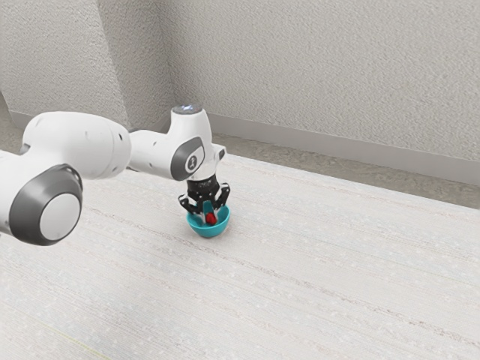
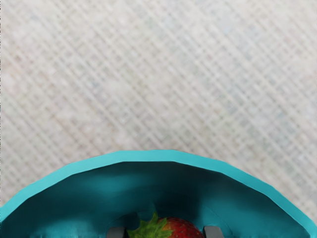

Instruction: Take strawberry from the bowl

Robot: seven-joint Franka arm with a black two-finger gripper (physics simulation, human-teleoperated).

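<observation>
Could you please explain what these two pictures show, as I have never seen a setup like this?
This is a computer simulation of a white robot arm with a black two-finger gripper at its end. The exterior view is taken from beside the arm, which reaches in from that view's left. The wrist view comes from a camera on the arm's hand, looking at the scene close up. On the pale table stands a teal bowl. Inside its rim is a red strawberry with green leaves, held between the gripper's two fingers, one on each side.
</observation>
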